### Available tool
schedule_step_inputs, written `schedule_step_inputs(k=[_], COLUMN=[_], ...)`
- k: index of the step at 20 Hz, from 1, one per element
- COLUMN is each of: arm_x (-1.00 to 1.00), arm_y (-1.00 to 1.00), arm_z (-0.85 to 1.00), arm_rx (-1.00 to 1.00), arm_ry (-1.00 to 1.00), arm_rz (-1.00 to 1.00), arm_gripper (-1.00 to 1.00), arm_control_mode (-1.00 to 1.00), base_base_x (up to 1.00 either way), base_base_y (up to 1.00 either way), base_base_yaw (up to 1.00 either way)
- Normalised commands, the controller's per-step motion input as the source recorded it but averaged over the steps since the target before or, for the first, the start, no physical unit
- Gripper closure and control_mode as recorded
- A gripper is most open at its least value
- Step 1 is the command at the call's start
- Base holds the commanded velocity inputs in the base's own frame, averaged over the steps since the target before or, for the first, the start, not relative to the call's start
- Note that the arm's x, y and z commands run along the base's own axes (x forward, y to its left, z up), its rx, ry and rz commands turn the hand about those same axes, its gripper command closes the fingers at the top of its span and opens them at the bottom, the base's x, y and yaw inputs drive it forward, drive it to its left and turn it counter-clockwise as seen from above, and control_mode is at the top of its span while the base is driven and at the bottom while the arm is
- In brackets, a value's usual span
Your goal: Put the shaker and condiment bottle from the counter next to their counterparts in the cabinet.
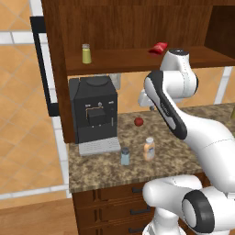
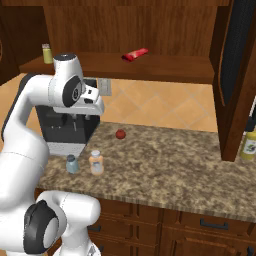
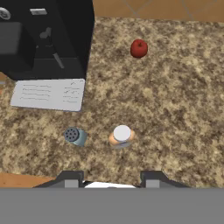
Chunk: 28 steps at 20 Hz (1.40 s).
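Nearest you, at the desk's (image 1: 183, 137) front edge, stand the two things to move: the shaker (image 1: 125, 156), blue-grey with a grey cap, and just beside it on its right the bottle (image 1: 148, 148), orange with a white cap. They are upright, close together but apart. In the hand view you look straight down on their caps, with the shaker (image 3: 75, 135) left of the bottle (image 3: 121, 135), and both just above the finger tips.

The gripper (image 3: 108, 180) hangs high over this pair with its jaws open and nothing between them. Neither thing is yet lifted, so the step in hand is judged to be the first pick.

To do it well, keep the jaws open as you descend, and centre on one cap alone. The gap between shaker and bottle is narrow, so a finger coming down between them may tip the neighbour. Approaching the shaker from its free left side, or the bottle from its free right side, looks safer. Grip the body below the cap and lift straight up.

Farther back sit a small red apple (image 1: 138, 121) on the desk and the black coffee machine (image 1: 94, 110) at the left; keep the lifted thing clear of both.

Farthest, on the cabinet (image 1: 57, 69) shelf (image 1: 133, 62), wait the counterparts: the yellow-green shaker (image 1: 86, 53) at the left and the flat red item (image 1: 159, 48) well apart to the right. Your blue shaker goes beside the first, the bottle beside the second.
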Motion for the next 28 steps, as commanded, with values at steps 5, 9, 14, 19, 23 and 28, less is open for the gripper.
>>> schedule_step_inputs(k=[5,9,14,19,23,28], arm_x=[-0.03,-0.08,-0.14,-0.21,-0.14,-0.02], arm_y=[0.00,0.00,0.00,0.00,0.00,0.00], arm_z=[0.00,-0.01,-0.05,-0.06,-0.13,-0.21], arm_rx=[0.00,0.00,0.00,0.00,0.00,0.00], arm_ry=[0.00,0.00,-0.01,-0.02,0.00,0.00], arm_rz=[0.00,0.00,0.00,0.00,-0.04,-0.11], arm_gripper=[-1.00,-1.00,-1.00,-1.00,-1.00,-1.00], arm_control_mode=[-1.00,-1.00,-1.00,-1.00,-1.00,-1.00], base_base_x=[0.00,0.00,0.00,0.00,0.00,0.00], base_base_y=[0.00,0.00,0.00,0.00,0.00,0.00], base_base_yaw=[0.00,0.00,0.00,0.00,0.00,0.00])
